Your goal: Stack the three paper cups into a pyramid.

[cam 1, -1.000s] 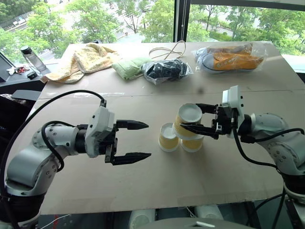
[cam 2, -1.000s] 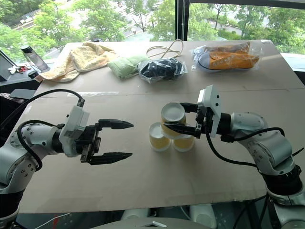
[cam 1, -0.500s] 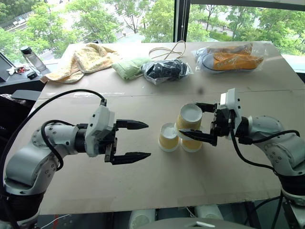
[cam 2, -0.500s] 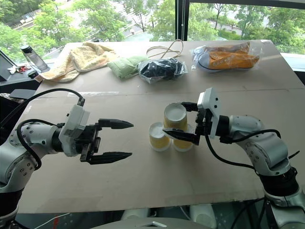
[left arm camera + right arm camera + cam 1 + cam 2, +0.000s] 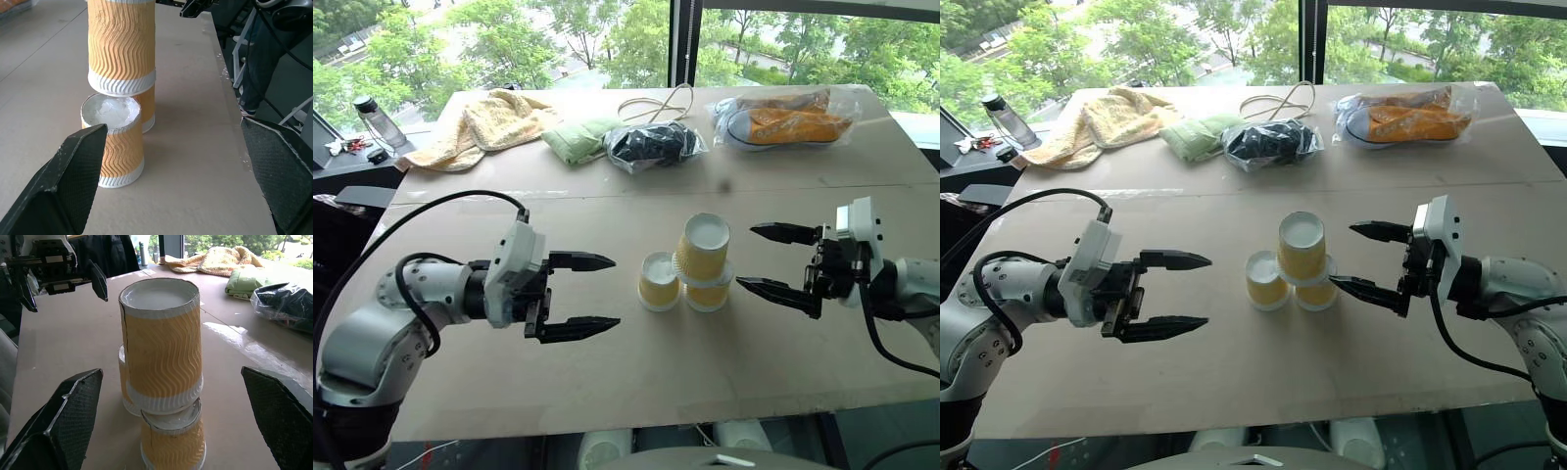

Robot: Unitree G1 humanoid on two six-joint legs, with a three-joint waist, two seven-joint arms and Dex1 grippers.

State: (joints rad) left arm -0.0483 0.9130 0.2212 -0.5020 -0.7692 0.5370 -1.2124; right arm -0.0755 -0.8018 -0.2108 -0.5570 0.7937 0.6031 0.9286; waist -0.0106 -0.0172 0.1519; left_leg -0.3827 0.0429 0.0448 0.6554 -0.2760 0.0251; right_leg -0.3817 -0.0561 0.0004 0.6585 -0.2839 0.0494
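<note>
Three yellow-orange paper cups stand upside down at the table's middle as a pyramid. The left base cup [image 5: 659, 282] and the right base cup [image 5: 709, 293] sit side by side, and the top cup [image 5: 702, 247] rests across their white bases. My right gripper [image 5: 745, 257] is open just right of the stack, apart from it, and its wrist view shows the top cup [image 5: 161, 342] free between the fingers' span. My left gripper [image 5: 616, 291] hangs open left of the cups, pointing at them, with the near base cup [image 5: 115, 142] ahead of it.
Along the far side lie a yellow towel [image 5: 484, 122], a green cloth [image 5: 576, 137], a black bag [image 5: 654, 145], a looped cable [image 5: 656, 101] and orange shoes in a clear bag [image 5: 788, 119]. A bottle [image 5: 380, 119] stands at the far left. Bare cardboard surrounds the cups.
My right gripper opened, let go of the top cup on the two base cups, and drew back to the right. The left arm stayed where it was.
</note>
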